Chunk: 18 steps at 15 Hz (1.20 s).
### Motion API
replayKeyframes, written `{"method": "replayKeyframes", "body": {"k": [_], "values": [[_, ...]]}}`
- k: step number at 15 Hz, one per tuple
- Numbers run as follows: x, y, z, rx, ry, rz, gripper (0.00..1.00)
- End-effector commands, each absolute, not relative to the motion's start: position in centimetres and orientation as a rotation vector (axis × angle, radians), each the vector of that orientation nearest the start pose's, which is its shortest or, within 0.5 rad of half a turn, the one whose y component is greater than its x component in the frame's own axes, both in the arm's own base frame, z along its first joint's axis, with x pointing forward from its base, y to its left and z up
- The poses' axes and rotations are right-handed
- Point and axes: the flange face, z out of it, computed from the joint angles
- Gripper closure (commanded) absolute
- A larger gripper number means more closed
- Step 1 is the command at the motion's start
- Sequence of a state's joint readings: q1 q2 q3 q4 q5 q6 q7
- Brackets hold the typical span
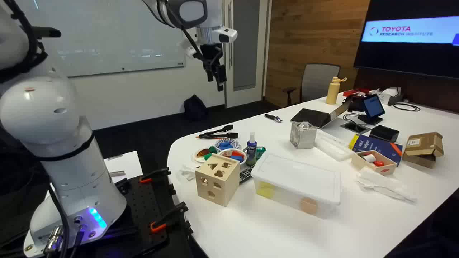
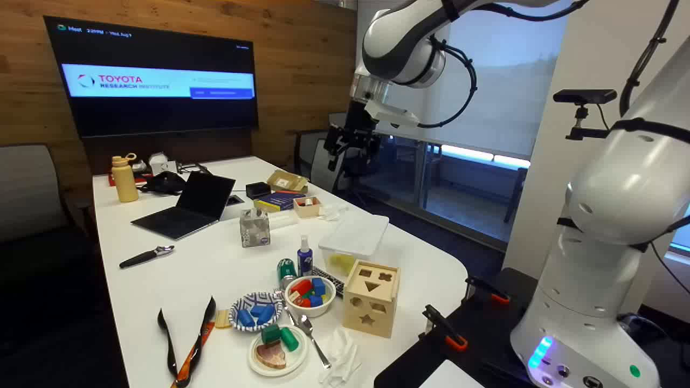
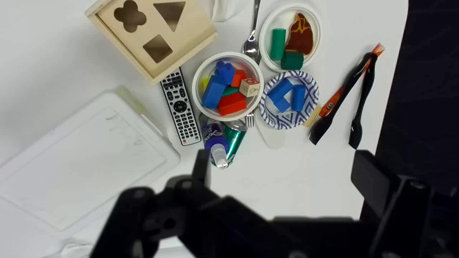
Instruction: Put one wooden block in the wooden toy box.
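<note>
White table (image 2: 202,277), holed tan box (image 2: 369,295)

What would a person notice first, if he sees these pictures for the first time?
Most likely the big white robot arm, its open gripper high above the white table. Then perhaps the wooden toy box with its dark cut-out holes, standing at the robot's end of the table, next to a white bowl of bright blocks. In the background, a large screen reading Toyota stands out on the wooden wall.
</note>
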<state>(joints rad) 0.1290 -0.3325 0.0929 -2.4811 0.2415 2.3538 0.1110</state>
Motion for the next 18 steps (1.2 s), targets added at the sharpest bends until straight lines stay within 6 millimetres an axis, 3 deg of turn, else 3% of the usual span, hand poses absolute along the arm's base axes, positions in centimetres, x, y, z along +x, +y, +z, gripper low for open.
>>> {"method": "replayKeyframes", "body": {"k": [1,4,6,11,15,18], "values": [[43.8,10.3,43.1,-2.941,0.065,-0.26,0.0],[46.0,11.3,40.1,-2.953,-0.082,-0.173,0.0],[47.3,13.1,36.5,-2.948,-0.245,-0.065,0.0],[49.2,20.3,27.1,-2.883,-0.61,0.181,0.0],[50.1,23.9,22.6,-2.849,-0.865,0.395,0.0],[51.3,24.1,20.5,-2.813,-1.083,0.525,0.0]]}}
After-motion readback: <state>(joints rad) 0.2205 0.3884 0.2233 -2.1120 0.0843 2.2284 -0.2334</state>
